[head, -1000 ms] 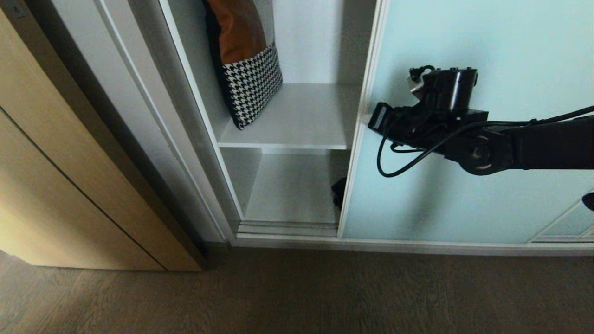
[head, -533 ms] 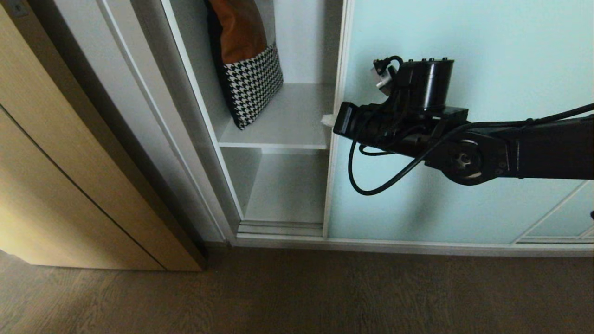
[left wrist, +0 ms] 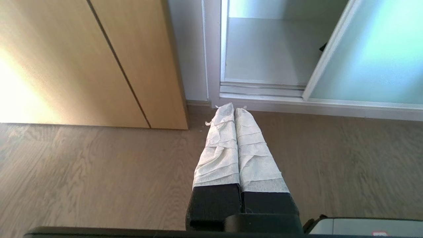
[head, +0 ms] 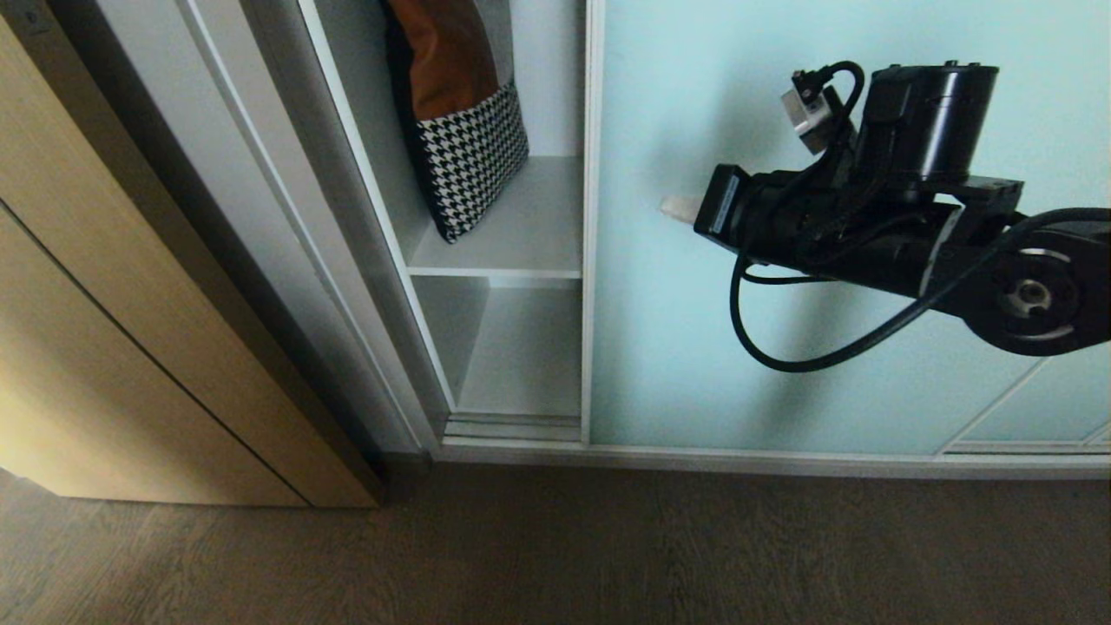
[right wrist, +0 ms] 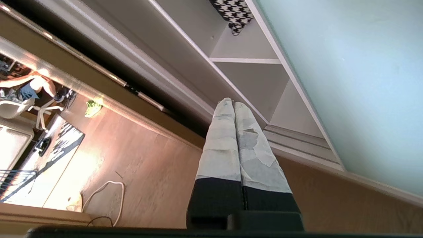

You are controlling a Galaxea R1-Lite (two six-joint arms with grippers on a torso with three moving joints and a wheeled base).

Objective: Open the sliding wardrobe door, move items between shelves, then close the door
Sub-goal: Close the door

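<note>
The sliding wardrobe door (head: 781, 347), a frosted aqua panel, covers most of the wardrobe, and a narrow gap stays open at its left edge. My right gripper (head: 677, 208) is shut and empty. It hangs in front of the panel, to the right of the door's edge, and also shows in the right wrist view (right wrist: 230, 102). In the gap are the upper shelf (head: 521, 226) and the lower shelf (head: 521, 356). A dark sliver of the black bag (left wrist: 323, 47) peeks past the door edge. My left gripper (left wrist: 234, 106) is parked shut over the floor.
A brown and houndstooth cushion (head: 464, 130) leans on the upper shelf against the left wall. A light wood cabinet front (head: 130, 347) stands to the left. The door track (head: 512, 427) meets the dark wood floor (head: 555, 555). A white cable (right wrist: 109, 191) lies on the floor.
The door has slid left and narrowed the opening, hiding the black bag in the head view. My right gripper went left with the door edge, then drew back right and slightly up.
</note>
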